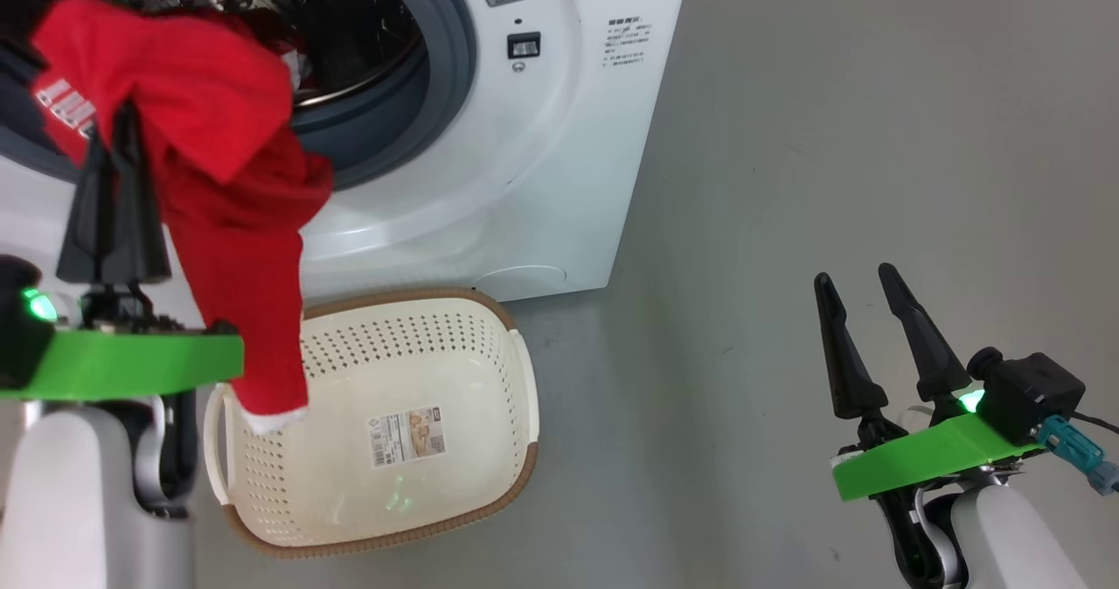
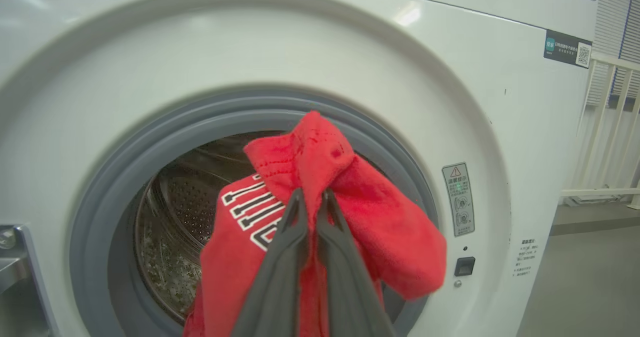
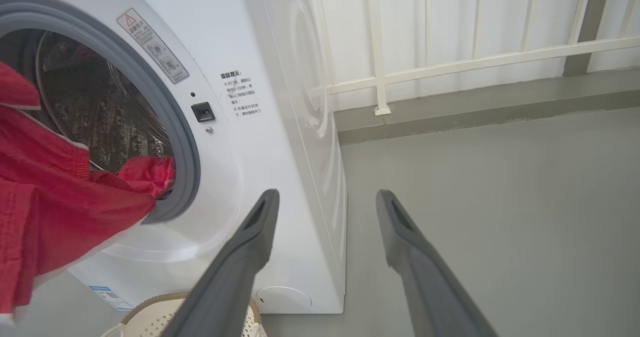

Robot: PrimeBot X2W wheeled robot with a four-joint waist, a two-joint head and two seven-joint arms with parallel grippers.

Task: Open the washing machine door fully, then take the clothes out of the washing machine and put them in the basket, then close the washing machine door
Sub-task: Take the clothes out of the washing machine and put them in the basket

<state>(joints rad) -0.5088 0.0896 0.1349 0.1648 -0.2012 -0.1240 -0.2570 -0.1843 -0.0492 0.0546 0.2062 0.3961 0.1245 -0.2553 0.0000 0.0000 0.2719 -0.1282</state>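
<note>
Left claw [image 1: 112, 130]: clamped shut on a fold of the red garment [image 1: 218, 135] (white lettering just beside the fingers), held up in front of the drum mouth.

Cloth hangs from the grip in a long tail. Its white-edged lower end dangles over the left end of the basket [image 1: 420, 331], apparently above the bottom and not lying in it. Another part trails back over the grey drum seal [image 1: 450, 65] into the washing machine [image 1: 542, 178].

Right claw [image 1: 855, 274]: fingers spread wide, empty, well apart to the right over bare floor [image 1: 787, 178].

Progress, as judged:
- Drum mouth is uncovered, so the door counts as open (how fully, cannot tell).
- First garment mostly out but not released; the basket holds nothing but its paper label [image 1: 409, 436].
- A pale scrap behind the red inside the drum may be the white garment, too small to be sure.

Left: free the trailing part, drop the red garment in, fetch the rest, close the door.
</note>
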